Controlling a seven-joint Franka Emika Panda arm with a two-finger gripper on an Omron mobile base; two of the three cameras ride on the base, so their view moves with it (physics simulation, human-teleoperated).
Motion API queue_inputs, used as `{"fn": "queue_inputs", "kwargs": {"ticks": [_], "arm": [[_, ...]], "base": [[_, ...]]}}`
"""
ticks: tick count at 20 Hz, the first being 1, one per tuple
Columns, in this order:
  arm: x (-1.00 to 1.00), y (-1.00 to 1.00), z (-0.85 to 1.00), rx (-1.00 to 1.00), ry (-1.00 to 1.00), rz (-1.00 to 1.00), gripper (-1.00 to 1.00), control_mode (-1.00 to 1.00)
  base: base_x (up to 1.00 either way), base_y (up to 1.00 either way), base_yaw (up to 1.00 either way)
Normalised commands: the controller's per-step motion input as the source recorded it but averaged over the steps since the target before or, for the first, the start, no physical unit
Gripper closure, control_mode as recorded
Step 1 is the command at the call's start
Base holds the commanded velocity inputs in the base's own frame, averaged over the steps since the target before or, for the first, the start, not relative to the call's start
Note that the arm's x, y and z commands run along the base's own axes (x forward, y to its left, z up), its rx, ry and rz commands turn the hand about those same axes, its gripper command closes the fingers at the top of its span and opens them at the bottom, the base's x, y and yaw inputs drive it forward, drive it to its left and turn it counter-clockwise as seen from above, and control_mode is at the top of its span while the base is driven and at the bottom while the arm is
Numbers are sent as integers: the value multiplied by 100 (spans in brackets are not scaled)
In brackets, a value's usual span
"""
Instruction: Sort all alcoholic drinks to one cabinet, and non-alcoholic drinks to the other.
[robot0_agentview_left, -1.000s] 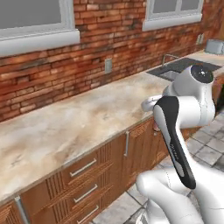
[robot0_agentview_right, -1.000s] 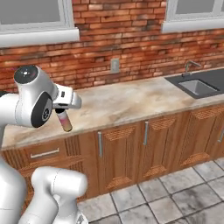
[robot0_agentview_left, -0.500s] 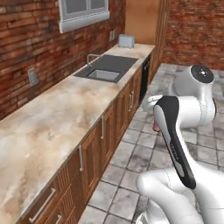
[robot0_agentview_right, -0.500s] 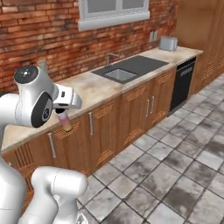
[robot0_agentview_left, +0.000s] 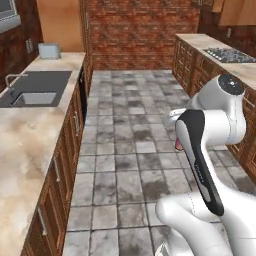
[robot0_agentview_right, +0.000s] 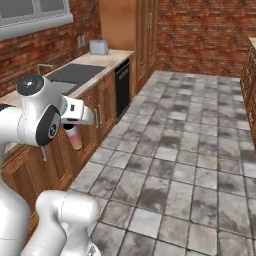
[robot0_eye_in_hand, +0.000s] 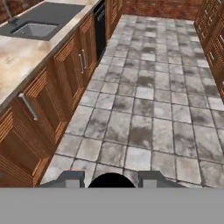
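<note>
over the tiled floor (robot0_agentview_right: 190, 150), beside the tabletop (robot0_agentview_right: 85, 70) with its sink (robot0_eye_in_hand: 33, 28): hand (robot0_agentview_right: 74, 131) clamped on 1 upright pink bottle (robot0_agentview_right: 75, 137), black cap up.

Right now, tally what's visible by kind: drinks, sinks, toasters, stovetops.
Pink bottle, held in the gripper: 1
Sink: 1
Toaster: 1
Stovetop: 1
Total: 4

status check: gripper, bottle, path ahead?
Gripper shut on small pink bottle, held over tiled floor. Base counters on both sides. Nothing blocking the aisle ahead.
</note>
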Motion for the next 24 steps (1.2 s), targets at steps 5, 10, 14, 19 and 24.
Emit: {"fn": "queue_inputs", "kwargs": {"ticks": [5, 10, 14, 19, 24], "arm": [[0, 0, 0, 0, 0, 0, 100, 100], [0, 0, 0, 0, 0, 0, 100, 100], [0, 0, 0, 0, 0, 0, 100, 100], [0, 0, 0, 0, 0, 0, 100, 100], [0, 0, 0, 0, 0, 0, 100, 100]], "base": [[22, 0, -70], [24, 0, -69], [77, 0, -31], [100, 1, -3], [100, 2, 0]]}}
